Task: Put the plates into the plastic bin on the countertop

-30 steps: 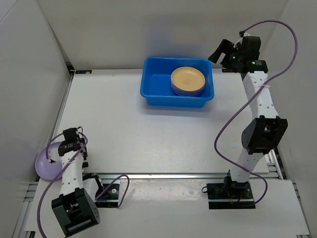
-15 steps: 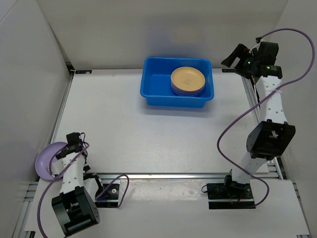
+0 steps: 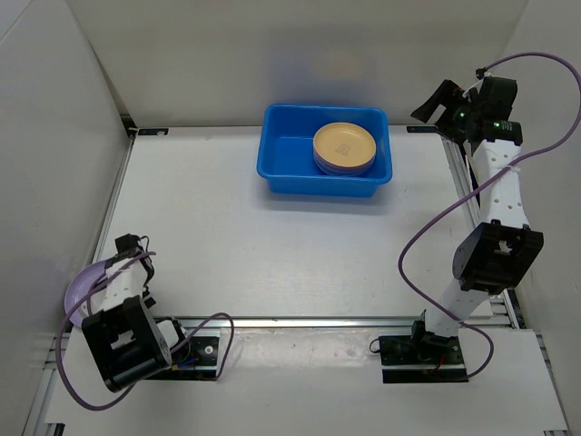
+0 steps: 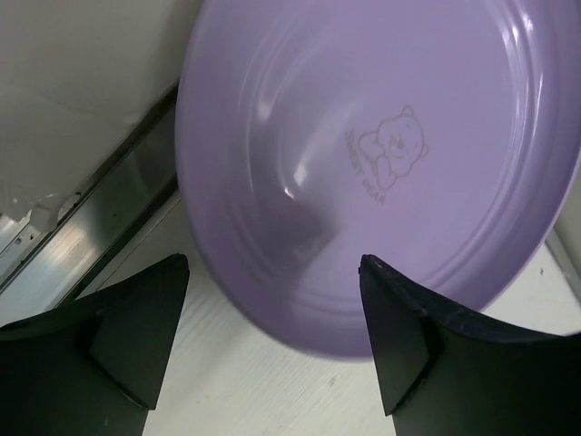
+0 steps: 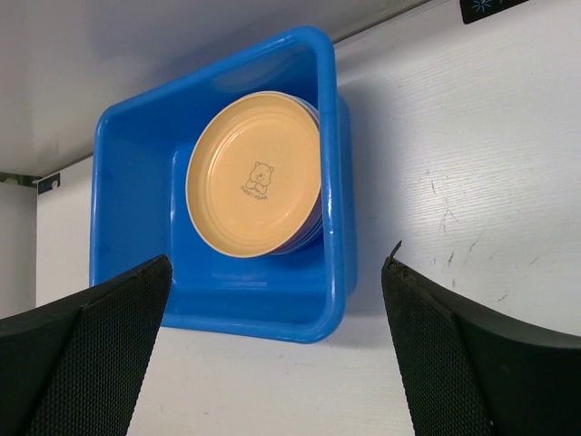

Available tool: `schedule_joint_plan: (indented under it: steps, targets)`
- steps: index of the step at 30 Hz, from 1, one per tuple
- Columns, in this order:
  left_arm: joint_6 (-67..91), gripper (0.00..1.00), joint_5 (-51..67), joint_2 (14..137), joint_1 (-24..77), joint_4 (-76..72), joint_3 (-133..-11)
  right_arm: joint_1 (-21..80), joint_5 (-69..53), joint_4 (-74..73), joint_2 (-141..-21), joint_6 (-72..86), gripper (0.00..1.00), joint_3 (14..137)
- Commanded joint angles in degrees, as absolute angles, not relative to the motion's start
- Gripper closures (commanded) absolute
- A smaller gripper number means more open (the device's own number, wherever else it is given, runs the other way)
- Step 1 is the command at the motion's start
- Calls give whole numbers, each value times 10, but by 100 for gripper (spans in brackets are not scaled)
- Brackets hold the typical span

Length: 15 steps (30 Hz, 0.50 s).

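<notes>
Tucked left end effector (image 4: 272, 272) back over lilac plate (image 4: 381, 136) at desk's (image 3: 272, 245) 8 o'clock edge, fingers apart, likely to straddle its rim; kept right end effector (image 5: 277, 263) agape at 2 o'clock, clear of blue bin (image 3: 318, 188) at 12 o'clock.

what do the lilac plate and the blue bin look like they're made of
Lilac plate: probably plastic or melamine, glossy; soft light streaks on a smooth moulded dish, and a faint printed bear.
Blue bin: likely moulded plastic, smooth with a slight sheen; even bright colour, rounded corners, thin flared rim.
</notes>
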State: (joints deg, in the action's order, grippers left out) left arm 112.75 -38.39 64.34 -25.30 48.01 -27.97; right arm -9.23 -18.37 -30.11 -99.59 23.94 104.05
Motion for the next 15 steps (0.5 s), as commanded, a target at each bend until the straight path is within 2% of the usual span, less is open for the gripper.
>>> schedule_joint_plan:
  steps: [1,6,8,12,15]
  targets:
    - [1143,14,-357,692,-281,455,-260,-99,-182,-292,-970,239,1,1035]
    - [1141,21,-353,714,-278,443,-260,-102,-169,-295,-967,239,1,1037]
    - [1143,31,-352,717,-281,439,-255,-104,-169,-295,-967,241,1,1035]
    - [1136,43,-343,723,-280,433,-237,-118,-170,-294,-969,248,1,1034]
    - [1139,43,-330,728,-281,425,-221,-127,-180,-292,-970,257,1,1034]
